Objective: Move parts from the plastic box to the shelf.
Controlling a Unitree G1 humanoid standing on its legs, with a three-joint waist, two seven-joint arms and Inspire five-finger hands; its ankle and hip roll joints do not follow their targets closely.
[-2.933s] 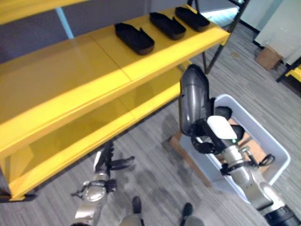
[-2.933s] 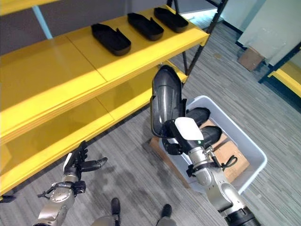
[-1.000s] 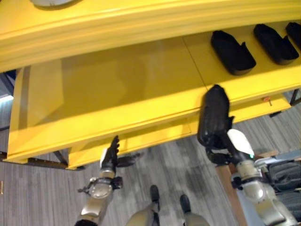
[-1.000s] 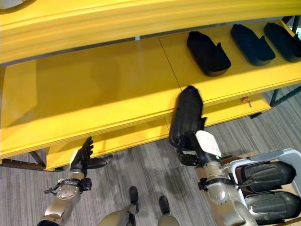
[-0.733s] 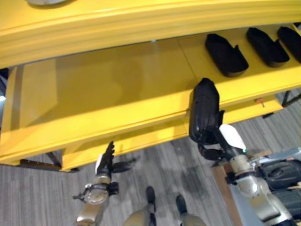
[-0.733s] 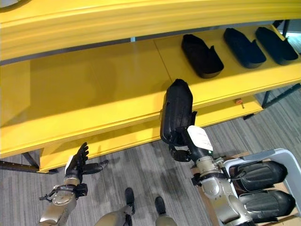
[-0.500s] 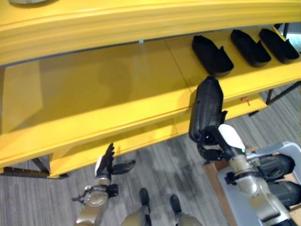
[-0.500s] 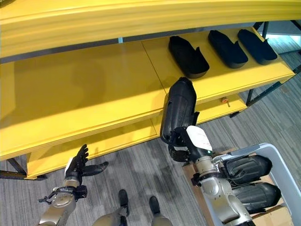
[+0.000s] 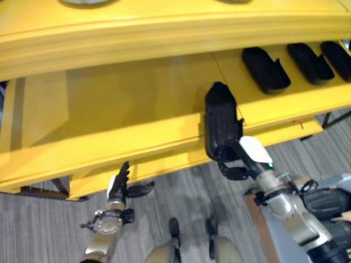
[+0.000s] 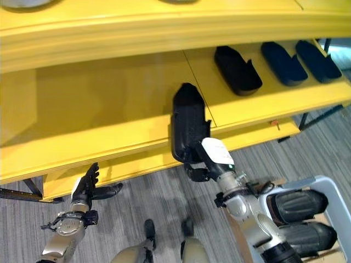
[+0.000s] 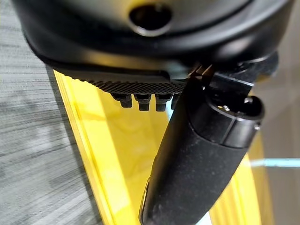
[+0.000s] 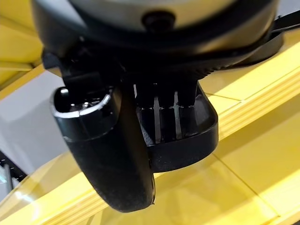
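At the shelf's (image 10: 109,104) front edge, the right hand (image 10: 204,164) grips a black part (image 10: 187,123) upright. Three like parts (image 10: 237,69) lie farther right on that board. More parts fill the plastic box (image 10: 337,213). Left hand (image 10: 85,192), fingers straight, hangs low.

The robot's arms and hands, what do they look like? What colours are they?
Both arms are smooth, rounded silver-grey metal, thicker near the body and narrower at the wrist. Each ends in a dark, nearly black hand. The right hand has a shiny white cover on its back with a tiny green light on it. The left hand has a white patch on its back too, and thin dark fingers.
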